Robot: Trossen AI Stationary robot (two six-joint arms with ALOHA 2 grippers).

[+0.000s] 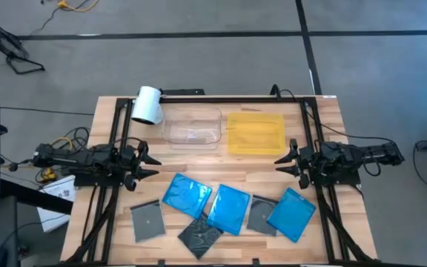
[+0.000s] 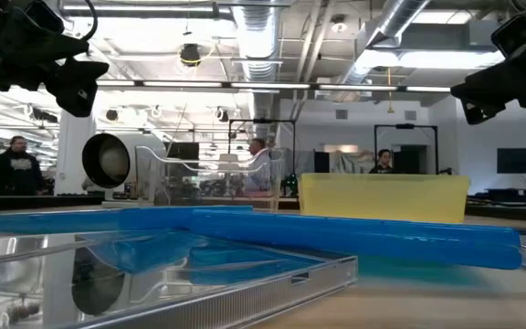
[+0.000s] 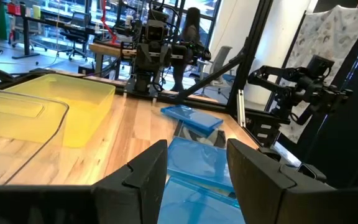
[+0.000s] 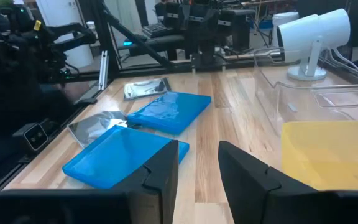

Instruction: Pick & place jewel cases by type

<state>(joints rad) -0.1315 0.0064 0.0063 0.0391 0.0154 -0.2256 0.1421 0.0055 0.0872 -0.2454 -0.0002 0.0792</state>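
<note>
Six jewel cases lie flat in a loose row along the table's near edge, some overlapping. Three are blue (image 1: 186,195) (image 1: 230,208) (image 1: 293,213) and three are grey-clear (image 1: 147,220) (image 1: 200,236) (image 1: 260,215). My left gripper (image 1: 150,159) hovers open above the table's left side, pointing right, with blue cases (image 3: 194,158) ahead of its fingers. My right gripper (image 1: 282,159) hovers open on the right side, pointing left, above bare wood. Neither touches anything.
A clear plastic tray (image 1: 193,127) and a deep yellow tray (image 1: 256,133) sit side by side at the table's far middle. A white cylindrical device (image 1: 147,105) stands at the far left. Bare wood lies between the trays and the cases. People show in the room behind.
</note>
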